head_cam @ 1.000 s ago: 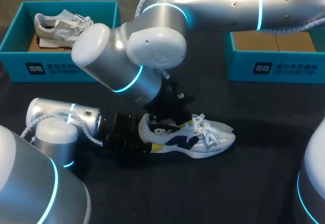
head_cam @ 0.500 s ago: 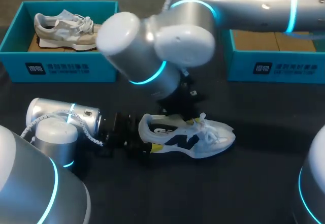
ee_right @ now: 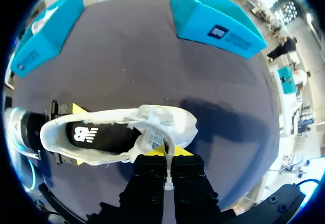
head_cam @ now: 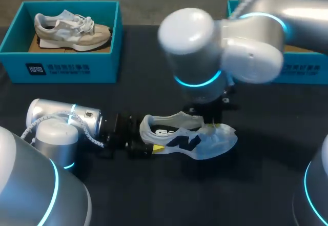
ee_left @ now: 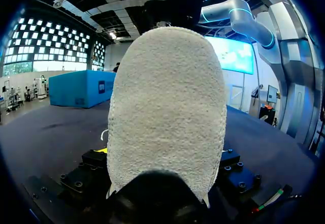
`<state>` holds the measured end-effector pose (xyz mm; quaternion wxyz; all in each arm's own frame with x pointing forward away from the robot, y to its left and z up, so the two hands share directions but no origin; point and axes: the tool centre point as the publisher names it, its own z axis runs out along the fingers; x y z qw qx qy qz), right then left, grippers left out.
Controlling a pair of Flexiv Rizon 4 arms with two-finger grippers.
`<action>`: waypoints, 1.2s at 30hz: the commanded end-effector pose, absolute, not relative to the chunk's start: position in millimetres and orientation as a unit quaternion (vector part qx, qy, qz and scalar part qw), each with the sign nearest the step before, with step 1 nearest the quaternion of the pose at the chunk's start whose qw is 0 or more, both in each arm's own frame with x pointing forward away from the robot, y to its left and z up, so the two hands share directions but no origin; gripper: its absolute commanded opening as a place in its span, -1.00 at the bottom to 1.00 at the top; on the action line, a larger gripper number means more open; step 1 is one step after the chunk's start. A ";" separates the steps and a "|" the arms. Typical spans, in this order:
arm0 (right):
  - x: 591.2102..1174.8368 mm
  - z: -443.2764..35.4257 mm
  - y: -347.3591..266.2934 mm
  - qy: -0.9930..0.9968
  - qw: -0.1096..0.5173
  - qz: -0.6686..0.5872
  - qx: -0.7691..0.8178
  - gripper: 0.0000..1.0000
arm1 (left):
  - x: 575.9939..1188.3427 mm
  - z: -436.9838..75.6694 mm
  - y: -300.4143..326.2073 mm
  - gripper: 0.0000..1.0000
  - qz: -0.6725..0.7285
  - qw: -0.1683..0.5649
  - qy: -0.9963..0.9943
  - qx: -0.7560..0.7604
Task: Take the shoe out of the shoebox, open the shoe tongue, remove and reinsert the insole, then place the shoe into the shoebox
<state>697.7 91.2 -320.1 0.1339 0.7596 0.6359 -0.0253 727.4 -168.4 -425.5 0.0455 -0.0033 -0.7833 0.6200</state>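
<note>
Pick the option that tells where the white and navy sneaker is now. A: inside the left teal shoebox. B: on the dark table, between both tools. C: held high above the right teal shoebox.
B: the white and navy sneaker lies on the dark table, left tool at its heel, right tool at its tongue; the left teal shoebox holds a beige sneaker.

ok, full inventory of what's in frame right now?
left shoebox: 1, teal, table's far left
boxed shoe: 1, beige-white, inside left shoebox
right shoebox: 1, teal, table's far right, partly hidden by right arm
loose shoe: 1, white and navy, table centre
insole: 1, black, inside loose shoe
table: 1, black
left gripper: 1, yellow-tipped, clamping loose shoe's heel
right gripper: 1, yellow-tipped, above loose shoe, shut on tongue
</note>
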 end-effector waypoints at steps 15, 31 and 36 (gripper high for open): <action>700.1 -330.2 77.1 0.607 -0.020 0.138 0.782 -1.00 | 727.6 -425.9 -168.2 -1.00 0.620 0.045 -0.783 -0.002; 695.1 -339.6 75.2 0.615 -0.051 0.137 0.775 -1.00 | 727.6 -425.9 -168.2 -1.00 0.620 0.045 -0.783 -0.002; 692.1 -336.3 76.9 0.613 -0.055 0.149 0.774 -0.33 | 727.6 -425.9 -168.2 -1.00 0.620 0.045 -0.783 -0.002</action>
